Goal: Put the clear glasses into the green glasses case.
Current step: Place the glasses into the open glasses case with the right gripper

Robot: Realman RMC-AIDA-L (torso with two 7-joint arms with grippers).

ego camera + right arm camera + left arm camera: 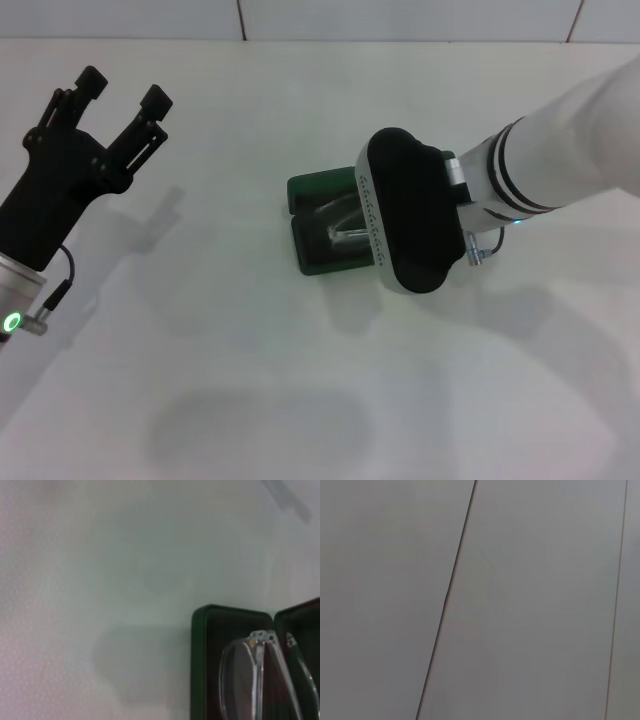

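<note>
The green glasses case point(312, 190) lies open in the middle of the white table, its dark lining facing up. The clear glasses point(341, 226) rest in it with a lens and folded temple arms showing. My right arm's black wrist housing point(405, 210) hangs directly over the right part of the case and hides the gripper below it. In the right wrist view, the case rim point(200, 655) and the clear glasses point(250, 680) show close up, lying across the two halves. My left gripper point(125, 88) is raised at the far left, open and holding nothing.
The white table point(250, 380) stretches around the case. A tiled wall point(400, 18) runs along the far edge. The left wrist view shows only grey wall panels point(530, 600) with a dark seam.
</note>
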